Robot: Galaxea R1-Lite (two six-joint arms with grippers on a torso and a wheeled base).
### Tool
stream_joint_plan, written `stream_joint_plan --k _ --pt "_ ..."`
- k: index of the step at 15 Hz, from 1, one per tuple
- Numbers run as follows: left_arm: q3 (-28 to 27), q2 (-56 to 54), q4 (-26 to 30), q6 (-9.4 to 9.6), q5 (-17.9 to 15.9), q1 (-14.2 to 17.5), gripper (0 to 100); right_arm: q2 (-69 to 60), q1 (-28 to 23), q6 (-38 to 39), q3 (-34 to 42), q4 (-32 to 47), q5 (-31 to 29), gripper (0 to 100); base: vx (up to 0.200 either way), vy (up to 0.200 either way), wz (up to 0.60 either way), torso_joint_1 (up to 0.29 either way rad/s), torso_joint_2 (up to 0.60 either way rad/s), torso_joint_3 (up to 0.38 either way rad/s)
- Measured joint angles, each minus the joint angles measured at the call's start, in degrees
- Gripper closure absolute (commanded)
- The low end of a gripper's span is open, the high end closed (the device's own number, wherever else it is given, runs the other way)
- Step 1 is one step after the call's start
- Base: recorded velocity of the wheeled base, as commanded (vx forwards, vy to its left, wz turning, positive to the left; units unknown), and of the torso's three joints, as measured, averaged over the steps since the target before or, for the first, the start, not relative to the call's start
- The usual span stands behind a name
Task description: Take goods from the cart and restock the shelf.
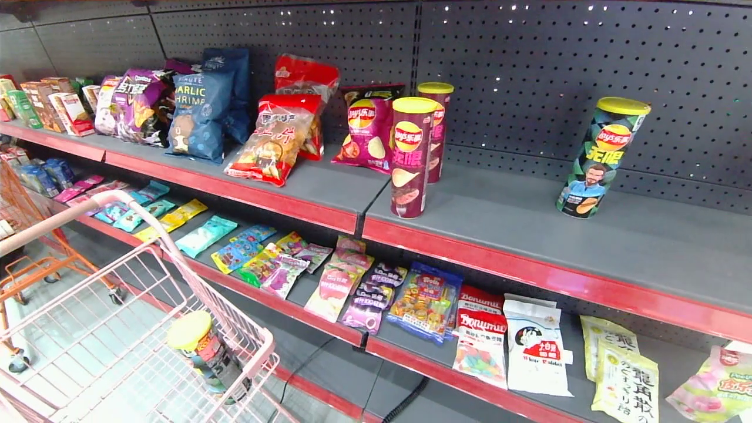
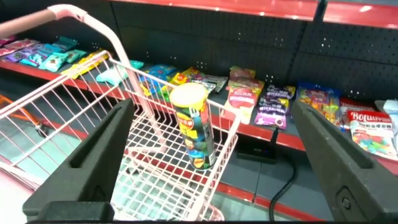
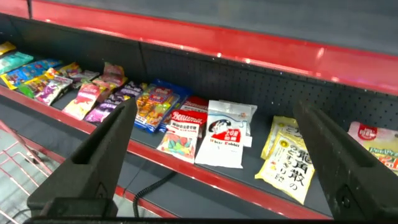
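Note:
A chip can (image 1: 202, 349) with a yellow lid stands upright in the far right corner of the pink wire cart (image 1: 88, 305), at the lower left of the head view. My left gripper (image 2: 211, 112) hovers open above the cart (image 2: 68, 106), apart from the can (image 2: 194, 127), which shows between its fingers farther off. My right gripper (image 3: 214, 106) is open and holds nothing; it faces the lower shelf's snack bags (image 3: 227, 134). On the upper grey shelf (image 1: 529, 223) stand two maroon chip cans (image 1: 411, 155) and one dark green can (image 1: 602, 157).
Chip bags (image 1: 276, 138) and boxes fill the upper shelf's left part; bare shelf lies between and around the cans. Candy bags (image 1: 423, 302) line the lower shelf. An orange cart (image 1: 23, 235) stands at far left. A black cable (image 1: 405, 399) lies on the floor.

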Motion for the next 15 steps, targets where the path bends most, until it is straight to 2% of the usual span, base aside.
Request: stream_joint_plan --k 8,13,15 --pt "0.0 0.0 0.0 -0.02 0.0 0.0 0 0.0 0.0 0.0 0.0 0.0 0.0 0 0.0 0.0 0.0 -0.171 0.46 0.284" --pt "0.0 0.0 -0.1 0.09 0.2 0.0 0 0.0 0.1 0.0 0.0 0.0 0.0 0 0.0 0.0 0.6 -0.023 0.06 0.04" --pt "0.0 0.0 -0.2 0.24 0.9 0.0 0 0.0 0.0 0.0 0.0 0.0 0.0 0 0.0 0.0 0.0 0.0 0.0 0.0"
